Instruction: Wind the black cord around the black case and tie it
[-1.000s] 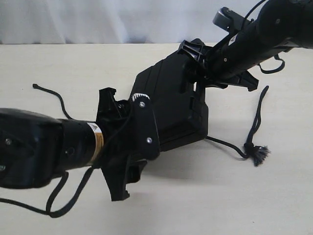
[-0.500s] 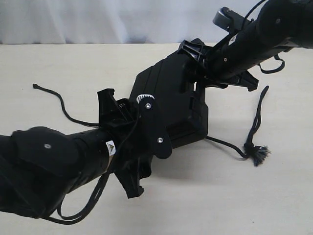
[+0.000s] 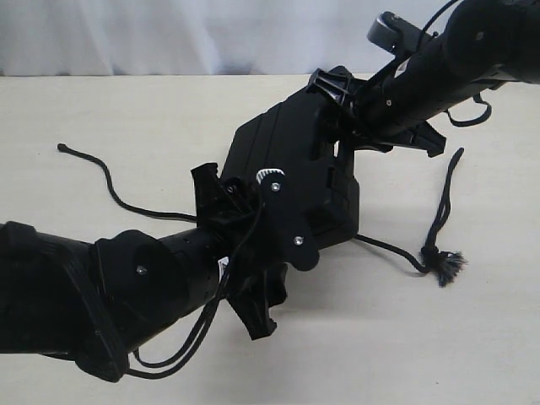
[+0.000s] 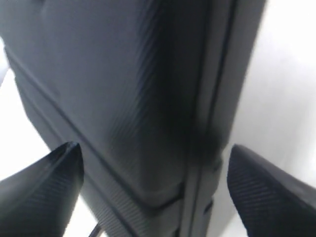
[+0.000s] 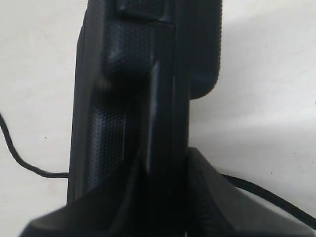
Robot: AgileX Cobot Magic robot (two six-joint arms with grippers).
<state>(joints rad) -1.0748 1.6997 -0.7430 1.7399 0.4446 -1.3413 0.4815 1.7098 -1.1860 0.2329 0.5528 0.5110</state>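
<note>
The black case (image 3: 287,160) is sitting over the middle of the table (image 3: 126,110), tilted up on edge, and the right gripper (image 5: 163,197) is pinching its far right rim with narrow jaws closed on the plastic. The left gripper (image 4: 158,187) is hovering at the case's near left end, jaws spread wide to either side of it and gripping nothing. The black cord (image 3: 126,202) is lying slack on the table, passing beneath the case: its small knotted tip is trailing to the far left, and its tassel knot (image 3: 445,263) is resting to the right, near the case. The case is looking rigid and fairly light, with ribbed faces that should resist slipping, so clamping across a thin edge is probably safest. The cord is looking limp and thin. It would likely be best pinched close to the case on the left run, where it is lying clear of the arm.
</note>
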